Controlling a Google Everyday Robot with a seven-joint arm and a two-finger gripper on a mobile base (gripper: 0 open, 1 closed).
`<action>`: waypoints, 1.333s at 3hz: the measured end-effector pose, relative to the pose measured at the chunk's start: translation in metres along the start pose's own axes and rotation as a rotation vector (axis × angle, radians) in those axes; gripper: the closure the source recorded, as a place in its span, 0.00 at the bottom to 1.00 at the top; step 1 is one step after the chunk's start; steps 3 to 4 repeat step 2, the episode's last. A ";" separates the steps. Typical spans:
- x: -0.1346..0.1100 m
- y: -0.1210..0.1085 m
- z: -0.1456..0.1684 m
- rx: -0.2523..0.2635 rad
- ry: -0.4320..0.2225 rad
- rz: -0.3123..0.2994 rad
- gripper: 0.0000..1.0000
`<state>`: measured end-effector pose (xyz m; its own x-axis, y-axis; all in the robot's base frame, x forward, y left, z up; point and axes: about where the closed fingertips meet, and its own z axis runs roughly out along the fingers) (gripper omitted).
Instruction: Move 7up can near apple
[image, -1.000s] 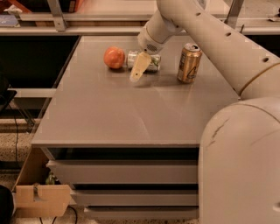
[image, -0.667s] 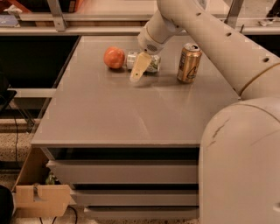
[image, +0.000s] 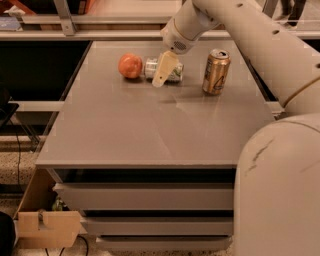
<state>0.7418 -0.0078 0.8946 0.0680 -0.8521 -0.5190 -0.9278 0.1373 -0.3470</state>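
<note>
The 7up can (image: 174, 72) lies on its side on the grey table (image: 150, 125), at the far middle, its silver end facing left. The apple (image: 130, 65) sits just left of it, a small gap away. My gripper (image: 160, 76) reaches down from the upper right and stands at the can, its cream-coloured front part crossing the can's middle and hiding part of it. The arm runs up and to the right out of view.
A gold can (image: 216, 71) stands upright to the right of the 7up can. The robot's white body (image: 280, 190) fills the lower right. Drawers sit under the table top, and a cardboard box (image: 47, 227) is on the floor at lower left.
</note>
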 end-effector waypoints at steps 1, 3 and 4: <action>-0.002 -0.002 -0.013 -0.002 -0.016 -0.008 0.00; -0.002 -0.003 -0.018 -0.011 -0.031 -0.012 0.00; -0.002 -0.003 -0.018 -0.011 -0.031 -0.012 0.00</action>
